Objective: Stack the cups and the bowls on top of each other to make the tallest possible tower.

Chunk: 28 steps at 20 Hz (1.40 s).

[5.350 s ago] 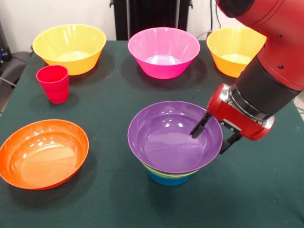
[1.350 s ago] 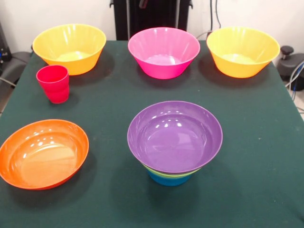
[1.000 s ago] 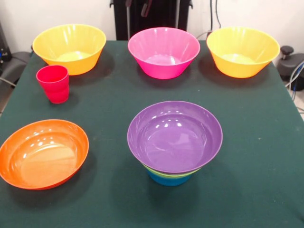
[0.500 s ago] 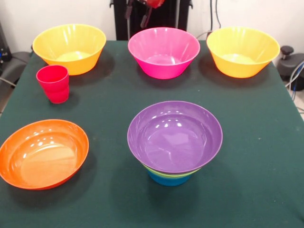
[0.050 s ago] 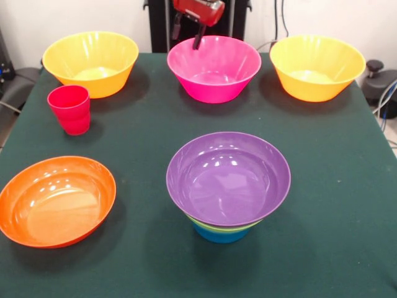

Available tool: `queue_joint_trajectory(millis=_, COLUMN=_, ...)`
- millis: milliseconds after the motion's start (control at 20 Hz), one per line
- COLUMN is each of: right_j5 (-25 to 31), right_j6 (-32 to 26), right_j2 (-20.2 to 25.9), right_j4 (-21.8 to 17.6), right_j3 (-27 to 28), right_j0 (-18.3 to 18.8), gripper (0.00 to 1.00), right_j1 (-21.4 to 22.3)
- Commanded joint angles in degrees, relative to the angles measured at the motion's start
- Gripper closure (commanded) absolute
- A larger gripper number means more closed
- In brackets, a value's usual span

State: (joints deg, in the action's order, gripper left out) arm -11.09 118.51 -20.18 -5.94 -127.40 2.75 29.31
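Note:
The tower stands near the front middle: a wide purple bowl (image 5: 228, 177) on top, a lime green bowl (image 5: 218, 225) under it and a blue base (image 5: 220, 234). A wide orange bowl (image 5: 56, 198) lies at the front left. Behind it stands the red cup (image 5: 69, 108). Along the far edge sit a yellow bowl (image 5: 91, 62), a pink bowl (image 5: 214, 68) and a second yellow bowl (image 5: 316, 65). My gripper (image 5: 188, 35) hangs open at the pink bowl's far left rim, one finger outside the rim and one at it, holding nothing.
Everything rests on a dark green table (image 5: 142, 136). A black stand (image 5: 158, 25) rises just behind the far edge. Grey gear (image 5: 378, 81) sits off the table's right side.
My gripper, barely showing at the top edge half a second ago, has come to the pink bowl's far rim. The bowls and the cup have not moved.

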Motion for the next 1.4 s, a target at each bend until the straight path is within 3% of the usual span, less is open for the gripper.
queue_joint_trajectory(millis=50, right_j5=-3.94, right_j6=12.81, right_j2=7.15, right_j4=4.25, right_j3=0.91, right_j0=-2.76, gripper=0.00, right_j1=-5.62)
queue_joint_trajectory(millis=450, right_j5=-4.40, right_j6=15.14, right_j2=7.58, right_j4=8.86, right_j3=2.02, right_j0=-6.17, gripper=0.00, right_j1=-7.40)
queue_joint_trajectory(millis=800, right_j5=-1.33, right_j6=14.31, right_j2=7.30, right_j4=9.95, right_j3=2.17, right_j0=-6.71, gripper=0.00, right_j1=-5.94)
queue_joint_trajectory(millis=1150, right_j5=7.57, right_j6=10.80, right_j2=7.29, right_j4=8.92, right_j3=2.32, right_j0=-4.76, gripper=0.00, right_j1=1.00)
queue_joint_trajectory(millis=1400, right_j5=13.90, right_j6=9.98, right_j2=6.54, right_j4=9.11, right_j3=1.59, right_j0=-5.91, gripper=0.00, right_j1=5.86)
